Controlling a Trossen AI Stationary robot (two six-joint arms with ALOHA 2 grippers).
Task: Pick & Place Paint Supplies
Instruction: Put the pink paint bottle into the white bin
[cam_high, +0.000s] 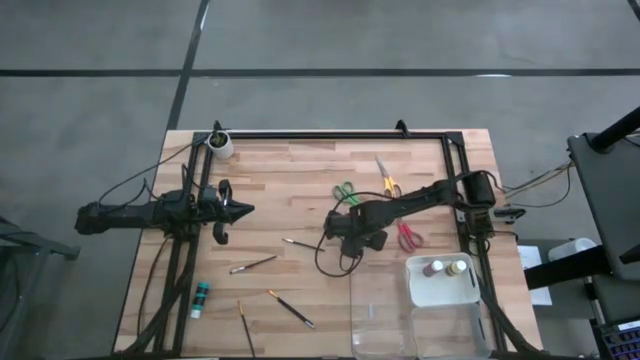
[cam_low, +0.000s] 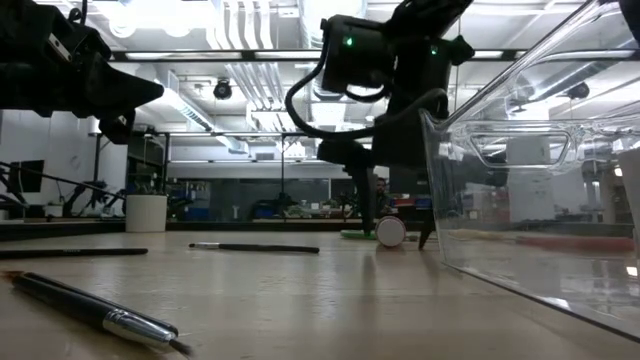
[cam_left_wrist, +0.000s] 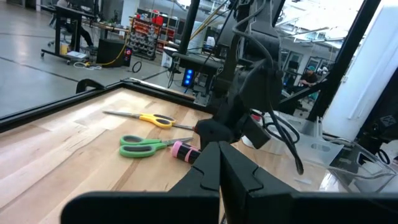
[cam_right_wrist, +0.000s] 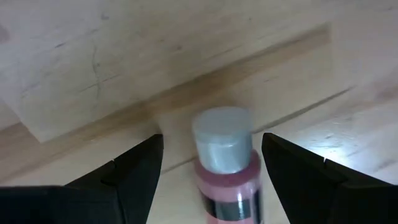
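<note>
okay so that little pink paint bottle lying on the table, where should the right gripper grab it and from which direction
Grip the small pink paint bottle across its round body, just behind the pale cap, coming straight down. It lies on its side on the wooden table, so the curved flanks face outward. The right gripper is open, one finger on each side.

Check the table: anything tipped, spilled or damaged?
No spill or damage shows. The pink bottle lies on its side between the right gripper's open jaws, and the teal bottle lies flat near the table's front left. Brushes are scattered loose.
</note>
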